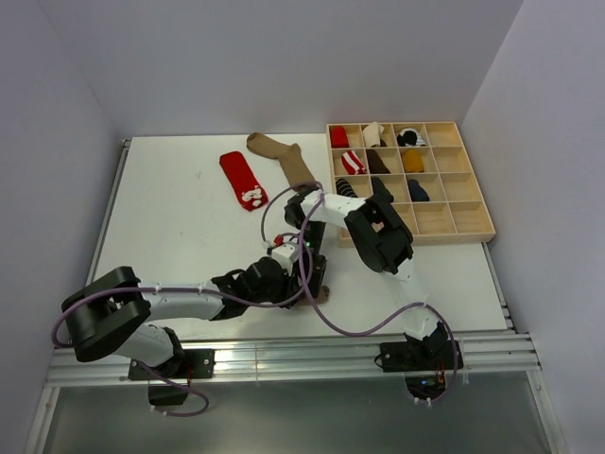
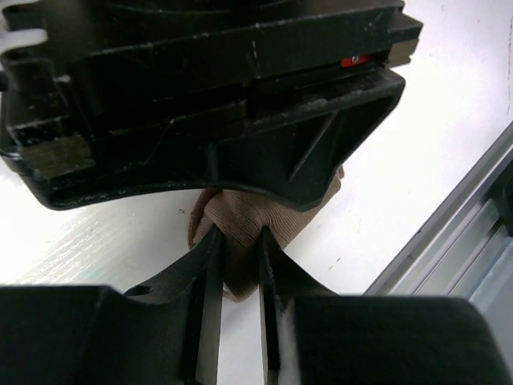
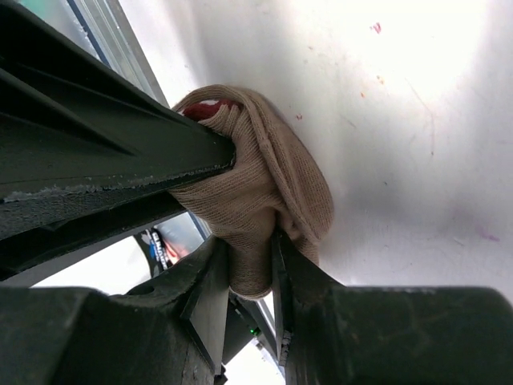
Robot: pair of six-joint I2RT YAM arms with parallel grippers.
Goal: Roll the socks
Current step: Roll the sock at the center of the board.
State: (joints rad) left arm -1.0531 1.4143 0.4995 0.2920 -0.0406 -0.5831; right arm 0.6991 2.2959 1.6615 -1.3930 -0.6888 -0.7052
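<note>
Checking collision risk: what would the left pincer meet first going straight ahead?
The left pincer is shut on the tan sock; straight beyond that, probably the right pincer's black body, though depth is unclear.

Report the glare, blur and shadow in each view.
Top external: even light, sharp, only soft shadows on the table. Left wrist: table washed out white at upper right, tan sock sharp, left pincer near the lens dark and soft. Right wrist: strong glare on the table, sock's knit crisp, right pincer dark and soft.
</note>
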